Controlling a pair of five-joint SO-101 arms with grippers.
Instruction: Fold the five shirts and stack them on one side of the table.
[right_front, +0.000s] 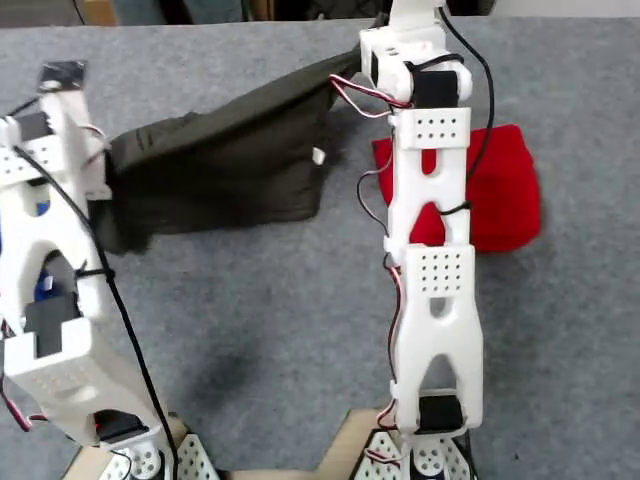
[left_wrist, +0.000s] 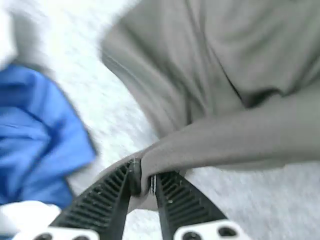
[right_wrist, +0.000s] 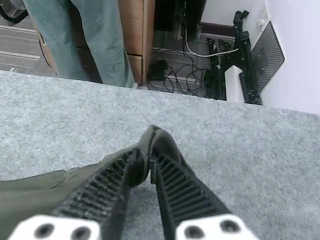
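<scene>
My left end effector (left_wrist: 142, 181) grips the olive shirt (right_front: 230, 165) near the desk's (right_front: 300, 320) left edge — my right end effector (right_wrist: 150, 169) pinches its other end by the far edge. A folded red shirt (right_front: 505, 195) lies toward the right edge.

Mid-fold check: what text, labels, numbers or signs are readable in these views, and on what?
None can be read.
The small white tag on the dark shirt is too small to show any print.
The red shirt and the blue cloth show no print.
</scene>
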